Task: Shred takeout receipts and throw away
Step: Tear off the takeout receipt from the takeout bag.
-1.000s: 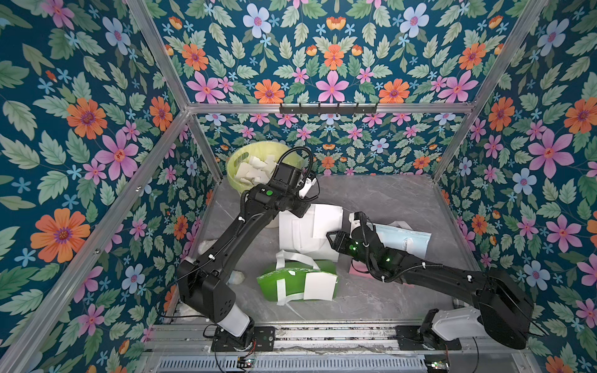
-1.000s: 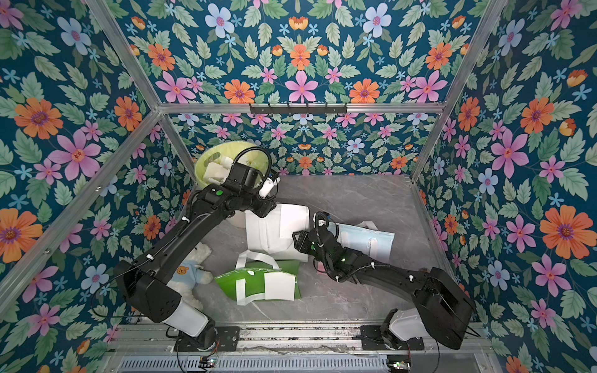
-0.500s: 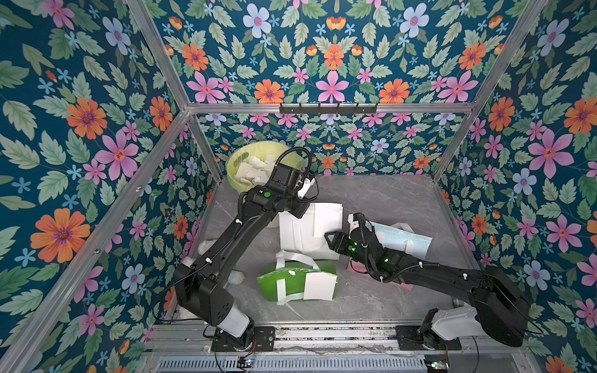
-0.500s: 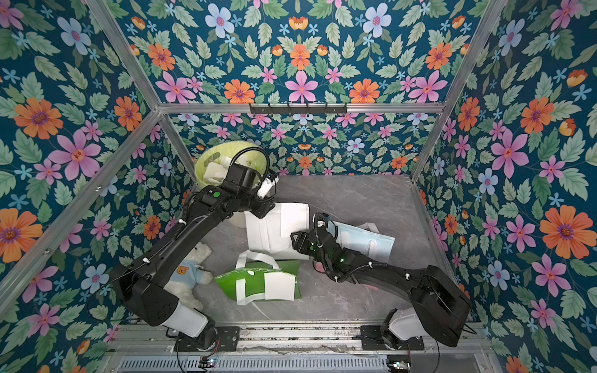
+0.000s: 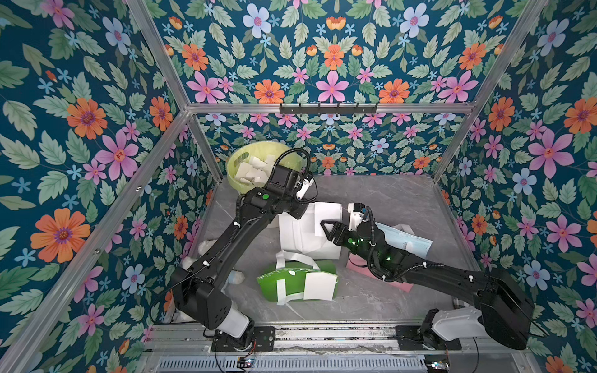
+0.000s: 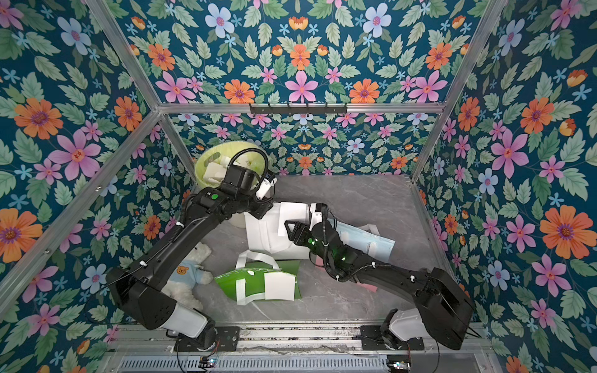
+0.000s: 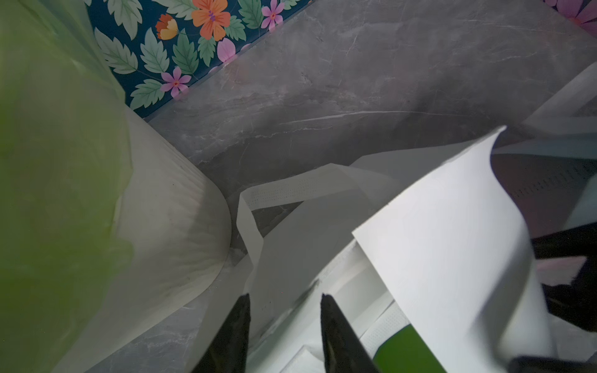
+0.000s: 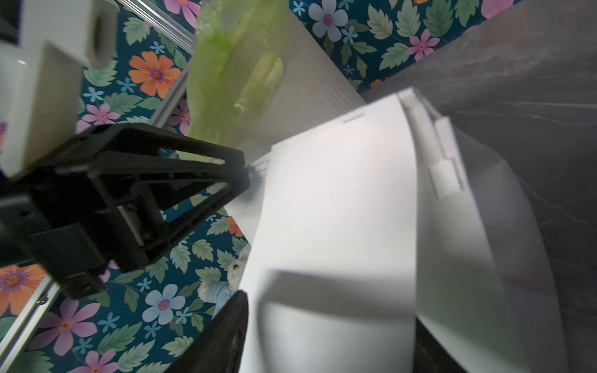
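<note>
1. Receipt (image 5: 328,214): white sheet, mid-table. It stands curled up off the far right part of the white bag (image 5: 297,235), and its near end is at the right gripper.
2. Right gripper (image 5: 324,226): reaches in from the near right. Its jaws are wide apart, and the sheet lies across the gap between them.
3. Left gripper (image 7: 284,300): at the white bag's far left edge, just beside the bin. Its jaws are part-way apart with bag cloth between them. Whether they pinch the cloth cannot be told.
4. Second receipt (image 5: 319,286): flat on the right end of the green bag (image 5: 268,281), near centre, untouched.
5. Bin (image 5: 234,161): yellow-green liner, far left corner, with paper scraps (image 5: 255,171) inside.
6. Blue bag (image 5: 407,240): flat, right of the white bag, partly under the right arm.
7. Pink sheet (image 5: 400,285): near right, mostly under the right arm.
8. Teddy bear (image 6: 190,274): near left, lying beside the left arm.
9. Table (image 5: 387,200): grey marble top, bearing all of the above.
</note>
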Motion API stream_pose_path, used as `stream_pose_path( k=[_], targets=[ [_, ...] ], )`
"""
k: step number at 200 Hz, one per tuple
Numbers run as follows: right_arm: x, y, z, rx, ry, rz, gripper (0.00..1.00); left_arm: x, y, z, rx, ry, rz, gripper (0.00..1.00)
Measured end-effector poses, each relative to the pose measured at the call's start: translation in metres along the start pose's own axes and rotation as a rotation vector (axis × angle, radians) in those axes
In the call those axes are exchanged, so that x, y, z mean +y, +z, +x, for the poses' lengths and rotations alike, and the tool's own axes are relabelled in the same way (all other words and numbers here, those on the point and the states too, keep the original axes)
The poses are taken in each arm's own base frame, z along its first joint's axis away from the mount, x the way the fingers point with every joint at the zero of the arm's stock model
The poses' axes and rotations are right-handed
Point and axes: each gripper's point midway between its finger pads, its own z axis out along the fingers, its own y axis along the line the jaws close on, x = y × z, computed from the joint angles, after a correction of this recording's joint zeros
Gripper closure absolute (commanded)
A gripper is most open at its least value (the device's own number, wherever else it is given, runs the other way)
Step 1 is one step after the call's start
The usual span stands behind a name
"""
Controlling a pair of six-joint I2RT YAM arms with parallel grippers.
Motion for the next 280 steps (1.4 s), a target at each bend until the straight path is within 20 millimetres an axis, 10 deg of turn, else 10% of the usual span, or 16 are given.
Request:
stream_pose_path(
  k=[98,184,237,280],
  targets=[
    [0.012,-0.003,-0.003,-0.008,0.016,-0.060,0.40,0.001,-0.002,-0.006,-0.028,-0.005,-0.007,0.66],
    [0.012,0.000,-0.018,-0.029,0.134,-0.080,1.00,-0.008,0.006,-0.003,-0.014,-0.005,0.047,0.62],
    [0.037,-0.009,-0.041,-0.071,0.130,-0.142,1.00,-0.006,0.017,0.001,0.012,-0.001,0.043,0.69],
    [0.048,-0.012,-0.051,-0.081,0.086,-0.154,1.00,-0.007,0.024,0.001,0.023,0.005,0.045,0.93]
  ],
)
